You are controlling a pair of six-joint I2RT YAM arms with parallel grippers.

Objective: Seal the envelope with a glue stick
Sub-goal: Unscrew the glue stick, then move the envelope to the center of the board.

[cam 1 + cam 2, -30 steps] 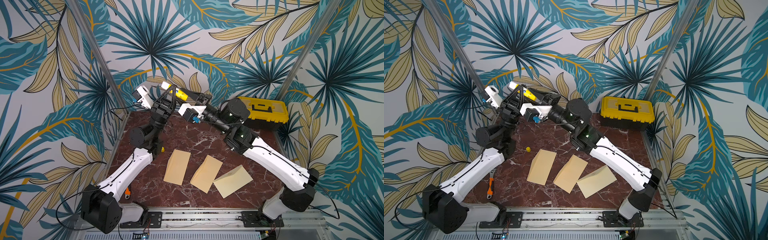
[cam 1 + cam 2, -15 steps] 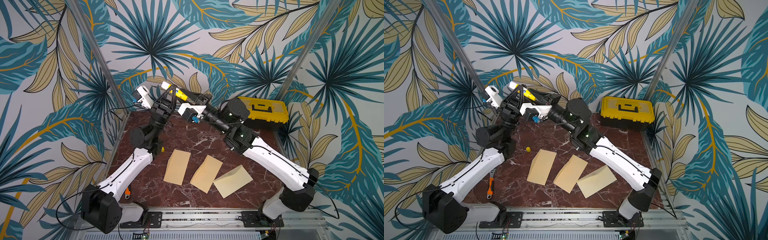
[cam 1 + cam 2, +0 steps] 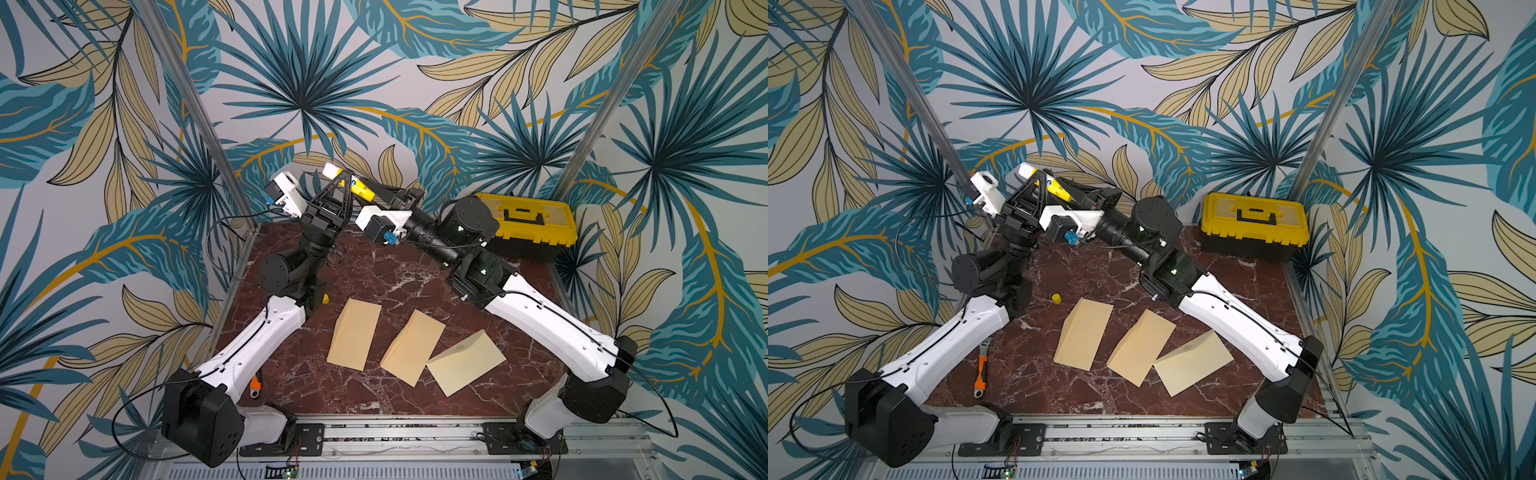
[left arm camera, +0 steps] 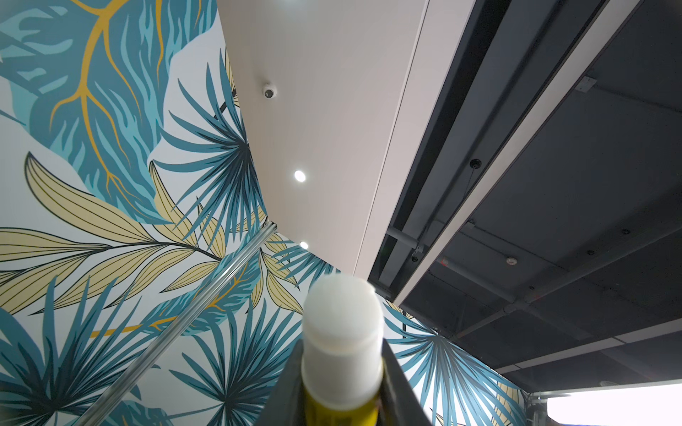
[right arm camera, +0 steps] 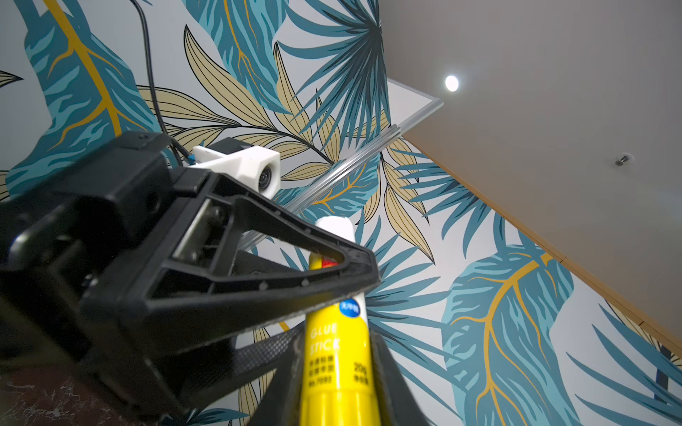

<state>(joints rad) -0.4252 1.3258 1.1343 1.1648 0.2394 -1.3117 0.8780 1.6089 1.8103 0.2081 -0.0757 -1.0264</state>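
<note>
The glue stick (image 3: pixel 360 189) slants above the counter's (image 3: pixel 374 266) far-left corner; right jaws clench its base, left jaws its neck below the tip.

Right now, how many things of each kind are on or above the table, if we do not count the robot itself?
envelopes: 3
glue stick: 1
loose yellow cap: 1
wrench: 1
toolbox: 1
total: 7

both arms rise from their bases and lean inward, wrists nearly meeting. the right end effector (image 3: pixel 380 196) clamps the glue stick (image 3: pixel 360 188) at its base; the left end effector (image 3: pixel 345 178) seems pinched near its white tip.
</note>
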